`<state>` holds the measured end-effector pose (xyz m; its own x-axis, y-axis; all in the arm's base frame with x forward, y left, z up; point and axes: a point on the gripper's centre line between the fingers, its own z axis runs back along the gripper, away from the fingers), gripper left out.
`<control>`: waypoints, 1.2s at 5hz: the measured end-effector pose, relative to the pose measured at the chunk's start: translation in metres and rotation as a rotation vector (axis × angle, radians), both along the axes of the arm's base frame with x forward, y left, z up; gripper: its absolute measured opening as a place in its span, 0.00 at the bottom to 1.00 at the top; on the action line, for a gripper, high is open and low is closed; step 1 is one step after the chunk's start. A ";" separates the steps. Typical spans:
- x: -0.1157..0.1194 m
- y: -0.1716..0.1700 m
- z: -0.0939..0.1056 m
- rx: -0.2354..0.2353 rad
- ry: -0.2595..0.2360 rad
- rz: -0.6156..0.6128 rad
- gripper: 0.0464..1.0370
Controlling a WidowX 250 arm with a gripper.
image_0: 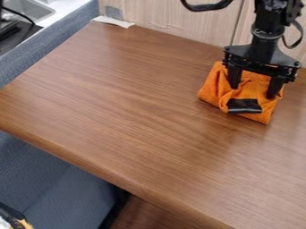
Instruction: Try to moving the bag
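Observation:
An orange cloth bag [211, 89] lies folded and wrinkled on the brown wooden table [131, 103], near its back edge at the right. A black patch [244, 106] shows on the front of the bag. My gripper [253, 92] hangs directly over the bag from the top right, pointing down. Its two fingers are spread wide, with orange cloth between them and their tips down at the bag's upper surface. Whether the tips press into the cloth I cannot tell.
Behind the table stands a light wood panel [164, 15]. A white scrap [113, 21] lies at the back left corner. Grey-blue upholstery [44, 172] borders the left and front left edges. A metal sink [30, 8] sits beyond at the top left.

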<state>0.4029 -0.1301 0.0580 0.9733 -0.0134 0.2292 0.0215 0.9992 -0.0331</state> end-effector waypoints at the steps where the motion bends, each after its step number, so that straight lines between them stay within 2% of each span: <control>1: -0.004 0.017 -0.009 -0.001 0.033 0.043 0.96; 2: -0.008 0.033 -0.016 0.010 0.060 0.073 0.96; 3: -0.004 0.044 -0.014 0.011 0.063 0.086 0.96; 4: 0.000 0.085 -0.013 -0.001 0.062 0.192 0.96; 5: -0.008 0.135 -0.008 0.023 0.060 0.322 0.96; 6: -0.031 0.169 0.000 0.046 0.070 0.455 0.96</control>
